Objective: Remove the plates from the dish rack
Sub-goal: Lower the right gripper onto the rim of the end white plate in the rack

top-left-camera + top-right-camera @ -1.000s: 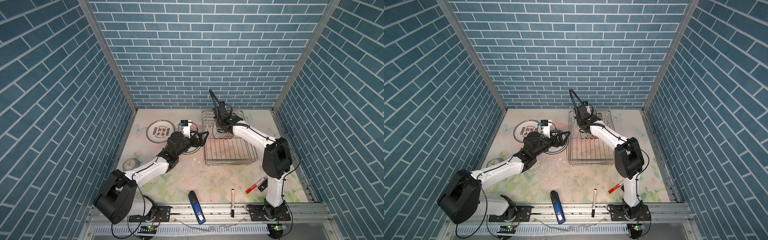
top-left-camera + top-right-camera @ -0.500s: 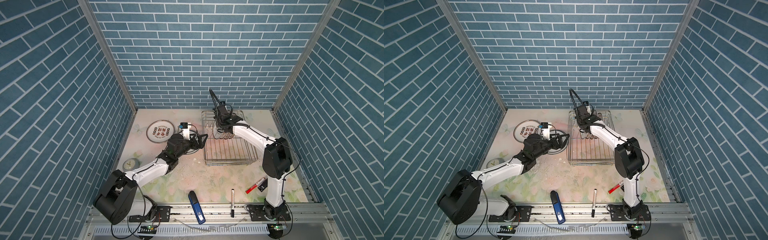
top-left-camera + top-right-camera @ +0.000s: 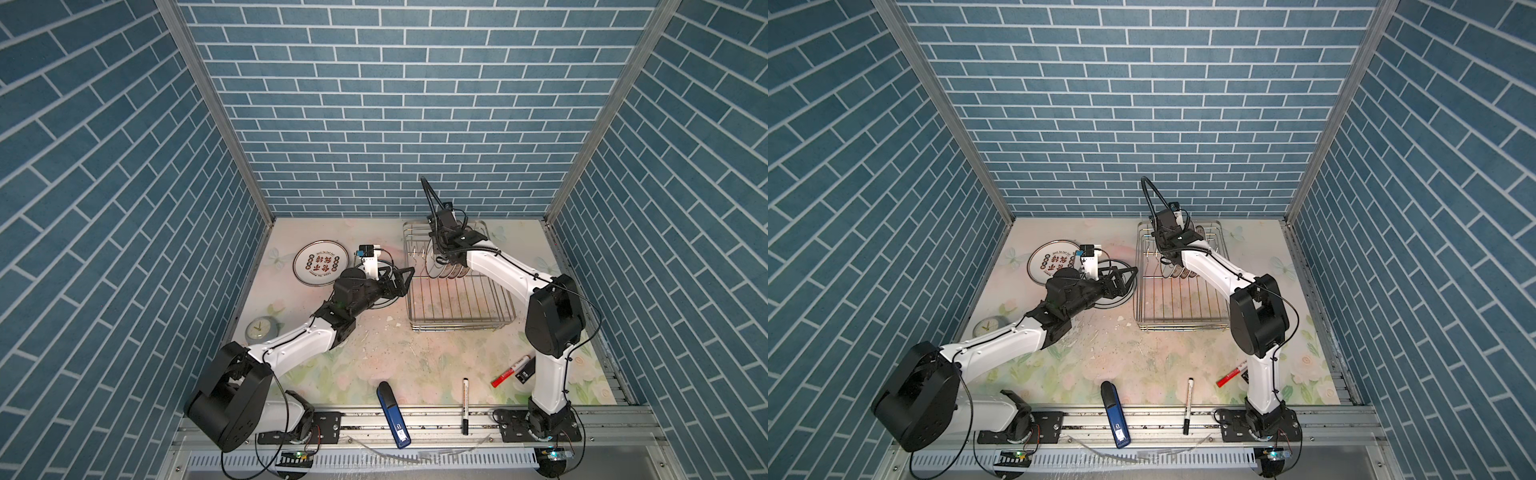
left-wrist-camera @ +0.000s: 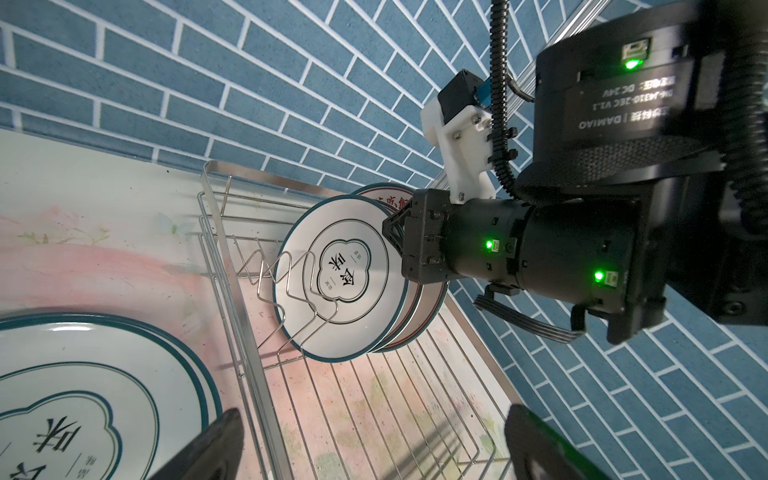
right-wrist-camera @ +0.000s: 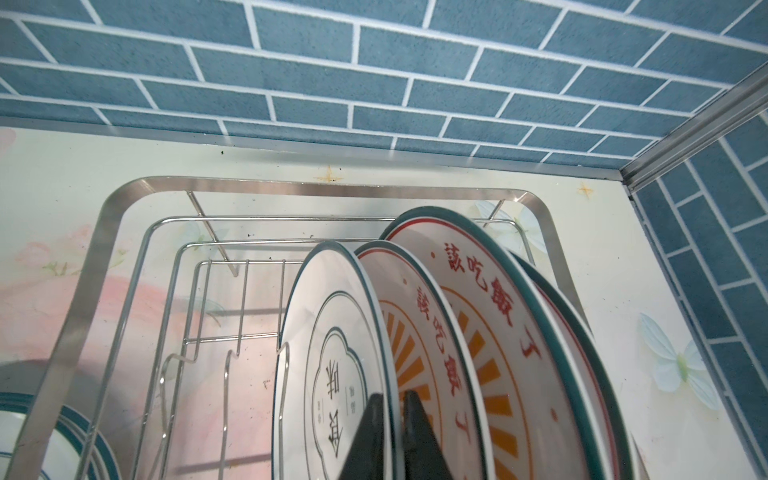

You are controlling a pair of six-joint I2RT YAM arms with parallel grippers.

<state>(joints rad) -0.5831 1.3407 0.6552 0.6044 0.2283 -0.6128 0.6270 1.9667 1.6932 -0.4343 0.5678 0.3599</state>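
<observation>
The dish rack (image 3: 461,328) (image 3: 1183,326) (image 4: 245,332) (image 5: 95,270) stands at the back right. Several plates (image 3: 446,270) (image 3: 1177,271) stand upright in it. My right gripper (image 3: 440,259) (image 3: 1167,259) (image 4: 392,232) (image 5: 392,436) is shut on the top rim of the front plate (image 5: 332,353) (image 4: 340,282), the one with a quatrefoil emblem. Behind it stands a sunburst plate (image 5: 424,332). My left gripper (image 3: 405,278) (image 3: 1129,276) (image 4: 374,449) is open at the rack's left edge, above a quatrefoil plate (image 4: 83,395) lying flat. A red-character plate (image 3: 320,268) (image 3: 1050,264) lies further left.
A small clock (image 3: 261,328) sits by the left wall. Near the front edge lie a blue case (image 3: 392,409), a black marker (image 3: 465,405) and a red marker (image 3: 511,371). The brick walls close in the back and both sides.
The left gripper has shifted slightly beside the rack's left edge. The right arm stays over the standing plates.
</observation>
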